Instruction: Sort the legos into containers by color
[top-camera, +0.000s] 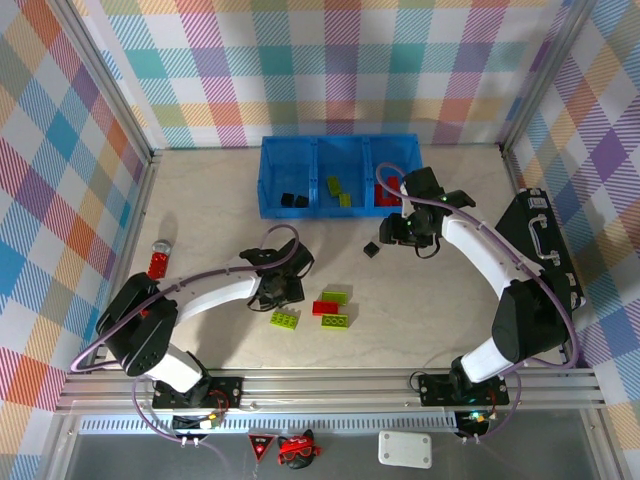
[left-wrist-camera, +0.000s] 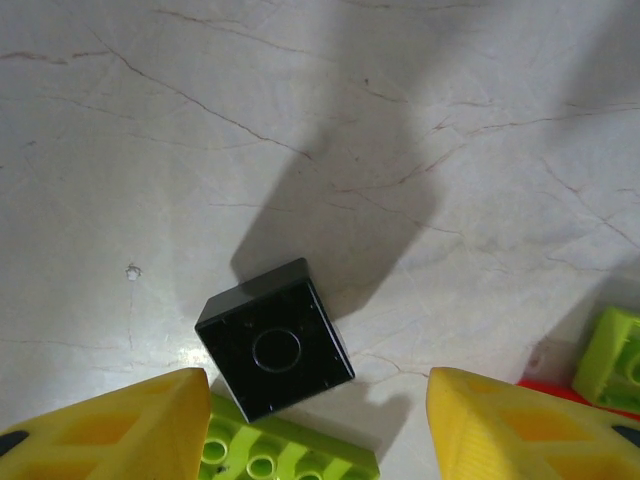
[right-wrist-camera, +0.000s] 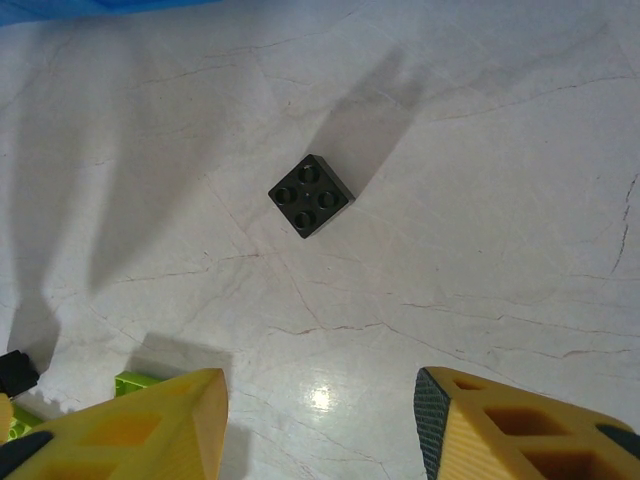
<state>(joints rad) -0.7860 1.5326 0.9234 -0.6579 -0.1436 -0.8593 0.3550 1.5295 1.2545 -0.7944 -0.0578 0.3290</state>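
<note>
L gripper (left-wrist-camera: 315, 390) hangs low over the table, fingers (left-wrist-camera: 130, 425) part open, nothing held. Black lego (left-wrist-camera: 275, 340) sits betw them, a bit toward the L finger, hollow underside up. A lime lego (left-wrist-camera: 290, 455) touches its near edge; can't tell if it rests on it. The brick's square, so no long axis, but it's turned corner-on to the pads. Prob needs a wrist twist before closing.

Blue bin (top-camera: 264, 180) is at the far side of the table, w/ black pieces in its L compartment, so that's the likely drop.

R gripper (right-wrist-camera: 320, 420) is also part open and empty. Second black lego (right-wrist-camera: 311, 195) lies studs up, straight ahead of its tips, well apart, corner-on too. R arm is nearer that one.
</note>
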